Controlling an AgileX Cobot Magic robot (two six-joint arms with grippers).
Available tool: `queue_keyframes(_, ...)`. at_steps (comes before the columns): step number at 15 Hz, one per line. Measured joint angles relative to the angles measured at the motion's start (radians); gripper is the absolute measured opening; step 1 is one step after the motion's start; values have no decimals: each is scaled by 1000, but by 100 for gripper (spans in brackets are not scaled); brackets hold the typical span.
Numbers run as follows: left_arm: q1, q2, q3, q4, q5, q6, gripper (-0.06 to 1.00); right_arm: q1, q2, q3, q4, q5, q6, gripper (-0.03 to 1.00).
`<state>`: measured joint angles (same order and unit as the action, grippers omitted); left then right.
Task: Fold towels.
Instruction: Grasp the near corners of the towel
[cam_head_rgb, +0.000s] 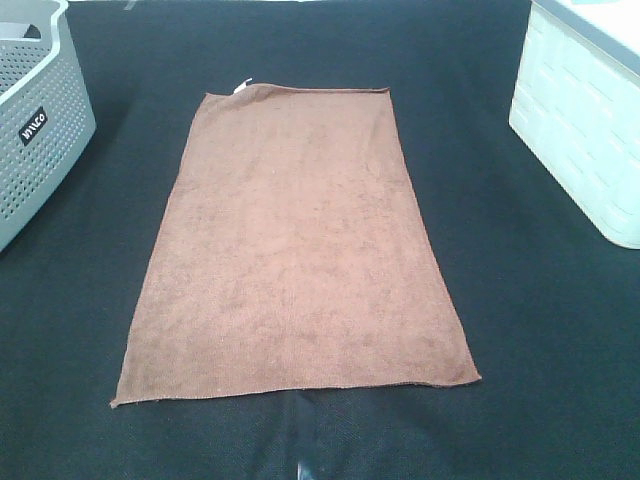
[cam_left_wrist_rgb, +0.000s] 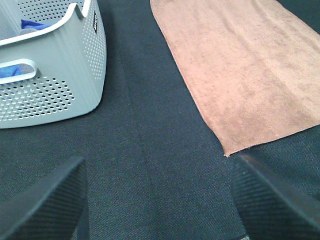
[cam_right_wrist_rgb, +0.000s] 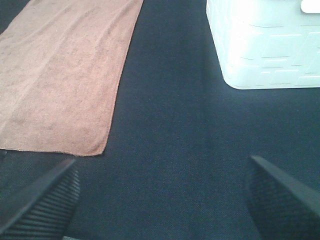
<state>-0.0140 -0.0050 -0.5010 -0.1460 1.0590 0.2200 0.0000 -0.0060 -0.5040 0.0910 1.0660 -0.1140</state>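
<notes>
A reddish-brown towel lies flat and unfolded in the middle of the dark table, long side running front to back, with a small white tag at its far left corner. Neither gripper shows in the high view. In the left wrist view the towel lies ahead, and the left gripper is open and empty over bare table beside the towel's near corner. In the right wrist view the towel also lies ahead, and the right gripper is open and empty over bare table.
A grey perforated basket stands at the far left, holding blue cloth as seen in the left wrist view. A white bin stands at the far right. The table is covered in dark cloth.
</notes>
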Motion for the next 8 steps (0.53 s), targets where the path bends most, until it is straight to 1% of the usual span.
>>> queue_keyframes(8, 0, 0, 0, 0, 0, 0, 76, 0, 0, 0, 0, 0, 0, 83)
